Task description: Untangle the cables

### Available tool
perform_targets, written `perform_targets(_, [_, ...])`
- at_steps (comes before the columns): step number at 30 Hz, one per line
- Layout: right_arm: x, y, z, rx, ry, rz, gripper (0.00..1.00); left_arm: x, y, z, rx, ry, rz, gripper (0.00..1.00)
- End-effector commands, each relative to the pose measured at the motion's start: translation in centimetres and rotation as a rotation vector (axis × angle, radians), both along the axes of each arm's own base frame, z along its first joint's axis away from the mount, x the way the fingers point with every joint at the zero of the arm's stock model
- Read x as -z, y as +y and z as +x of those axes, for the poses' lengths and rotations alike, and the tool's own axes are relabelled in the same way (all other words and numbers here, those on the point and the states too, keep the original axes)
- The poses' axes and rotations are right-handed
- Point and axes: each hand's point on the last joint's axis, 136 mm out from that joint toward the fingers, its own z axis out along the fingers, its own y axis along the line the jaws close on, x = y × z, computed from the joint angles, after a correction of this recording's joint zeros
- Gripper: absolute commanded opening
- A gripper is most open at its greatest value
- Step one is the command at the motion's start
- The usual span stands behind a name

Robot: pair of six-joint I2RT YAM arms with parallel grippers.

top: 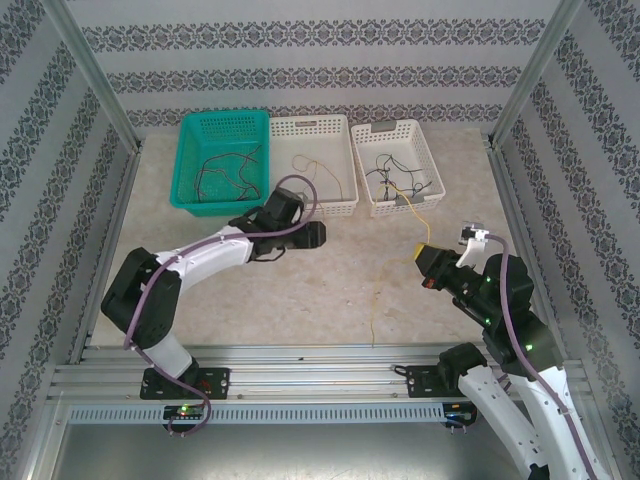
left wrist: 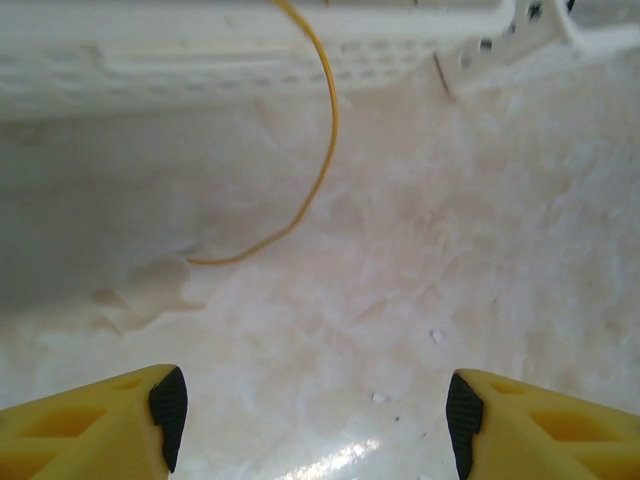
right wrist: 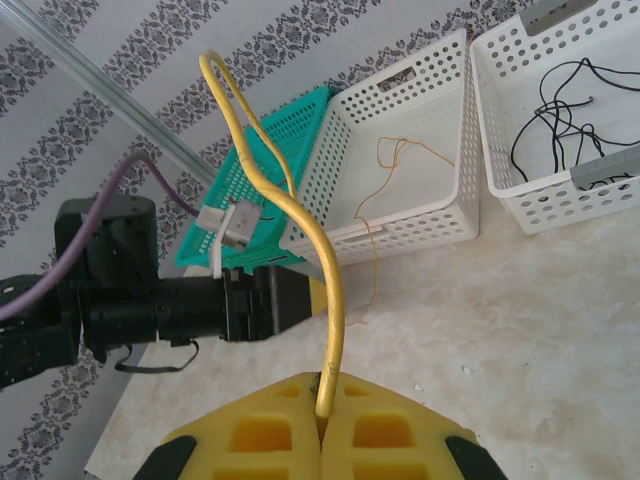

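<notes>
I see right end effector [right wrist: 322, 430] pinching a yellow cable [right wrist: 335, 300], left end effector [left wrist: 315, 425] open, empty, near white basket [left wrist: 200, 60]

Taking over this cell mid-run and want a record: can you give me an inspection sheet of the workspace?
Surface: pale mottled table.
Job's things: wires lie in the teal basket, middle basket and right basket; a thin yellow wire hangs over the middle basket's front.
Clutter: small white specks on the table.
Grippers: left gripper open, empty; right gripper shut on a thin yellow cable.
Cables: mauve arm cable loops over the left arm.
Surroundings: patterned walls, aluminium frame.
</notes>
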Motion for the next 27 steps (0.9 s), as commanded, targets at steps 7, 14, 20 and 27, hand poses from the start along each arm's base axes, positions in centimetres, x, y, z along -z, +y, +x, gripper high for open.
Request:
perform_targets(7, [0.2, -0.2, -0.6, -0.002, -0.017, -0.015, 0.00, 2.5, -2.3, 3.2, -0.017, -0.072, 0.073, 0.70])
perform_targets(14, [0.6, -0.2, -0.9, -0.010, -0.016, -0.015, 0.00, 5.4, -2.5, 5.2, -0.025, -0.082, 0.190, 0.68])
perform_targets(20, [1.3, -0.2, -1.0, -0.011, -0.011, -0.025, 0.00, 6.3, -2.1, 6.2, -0.030, -0.104, 0.263, 0.49])
perform_targets(27, [1.5, -0.2, -1.1, -0.012, -0.015, -0.023, 0.00, 5.8, -2.3, 6.4, -0.028, -0.116, 0.247, 0.20])
